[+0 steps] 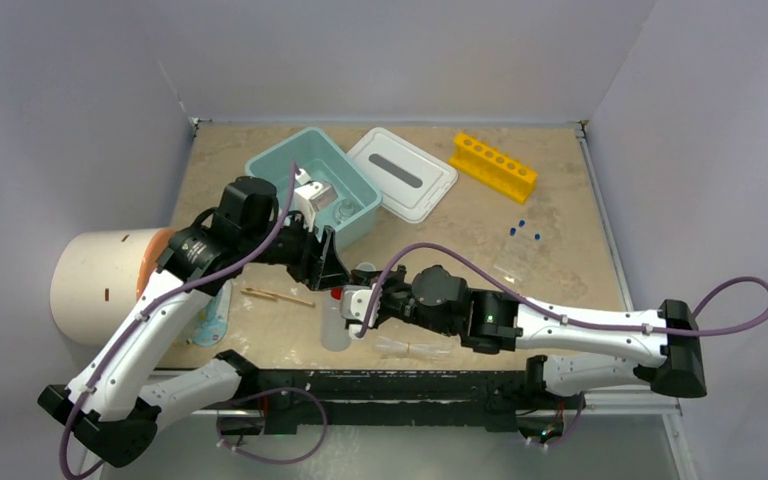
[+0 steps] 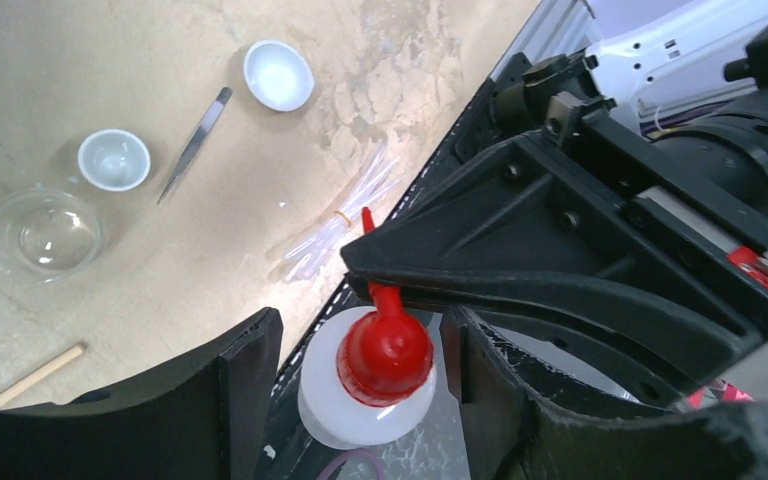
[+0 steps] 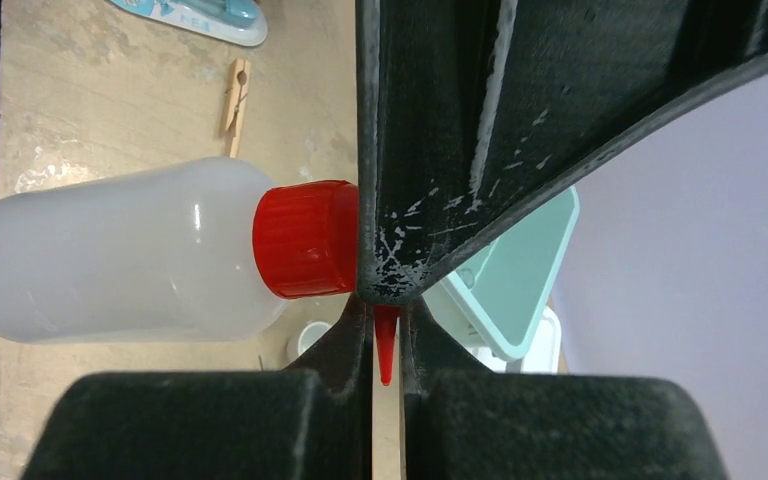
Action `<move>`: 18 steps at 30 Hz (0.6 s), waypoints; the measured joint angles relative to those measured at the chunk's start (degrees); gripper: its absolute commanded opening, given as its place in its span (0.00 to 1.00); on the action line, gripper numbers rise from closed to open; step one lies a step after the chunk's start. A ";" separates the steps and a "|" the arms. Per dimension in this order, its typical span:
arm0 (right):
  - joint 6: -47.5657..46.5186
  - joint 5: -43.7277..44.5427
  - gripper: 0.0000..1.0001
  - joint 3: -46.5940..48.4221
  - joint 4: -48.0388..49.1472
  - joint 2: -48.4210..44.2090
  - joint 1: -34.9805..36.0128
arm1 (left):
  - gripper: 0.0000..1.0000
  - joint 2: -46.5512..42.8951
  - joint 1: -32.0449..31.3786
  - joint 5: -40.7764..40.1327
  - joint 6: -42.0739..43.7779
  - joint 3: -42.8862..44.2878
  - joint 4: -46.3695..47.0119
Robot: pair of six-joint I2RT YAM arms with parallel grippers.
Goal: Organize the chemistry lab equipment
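The clear squeeze bottle point(image 1: 336, 328) with red nozzle point(image 1: 336, 293) is near the table's front middle. My right gripper point(image 1: 353, 300) is shut on the nozzle tip point(image 3: 385, 345); the red cap point(image 3: 305, 240) and bottle body point(image 3: 110, 260) are below it. My left gripper point(image 1: 327, 262) is open above the bottle, its jaws on either side of the red cap point(image 2: 385, 350) with gaps. Two tiny white bowls point(image 2: 278, 75) point(image 2: 113, 160), metal tweezers point(image 2: 195, 143), clear tubes point(image 2: 335, 225) and a wooden stick point(image 2: 35, 375) lie on the table. Tiny blue pieces point(image 1: 522, 226) lie at the right.
A teal tub point(image 1: 362, 215) with its white lid point(image 1: 401, 172) beside it stands at the back. A yellow rack point(image 1: 494, 165) is back right. A big cream cylinder point(image 1: 100, 285) lies at the left. A clear glass dish point(image 2: 40, 232) is near the bowls.
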 measured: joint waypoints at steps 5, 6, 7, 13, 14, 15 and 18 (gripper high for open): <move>-0.74 1.92 0.00 0.74 0.02 0.55 1.03 | 0.58 0.24 -0.13 -1.81 0.44 -0.09 -1.33; -0.81 2.23 0.00 0.74 0.02 0.55 1.16 | 0.58 0.22 -0.15 -1.84 0.44 -0.09 -1.40; -0.85 2.75 0.00 0.74 0.02 0.61 1.33 | 0.57 0.22 -0.17 -1.86 0.44 -0.09 -1.51; -1.60 5.16 0.00 0.74 0.35 1.27 1.88 | 0.56 0.20 -0.52 -1.55 0.50 -0.37 -2.19; -1.66 5.29 0.00 0.74 0.37 1.27 1.92 | 0.56 0.17 -0.52 -1.51 0.52 -0.61 -2.32; -1.75 5.64 0.00 0.74 0.50 1.27 2.10 | 0.56 0.17 -0.52 -1.42 0.52 -0.87 -2.40; -2.08 6.54 0.00 0.74 0.79 1.31 2.14 | 0.56 0.17 -0.52 -1.11 0.52 -1.22 -2.84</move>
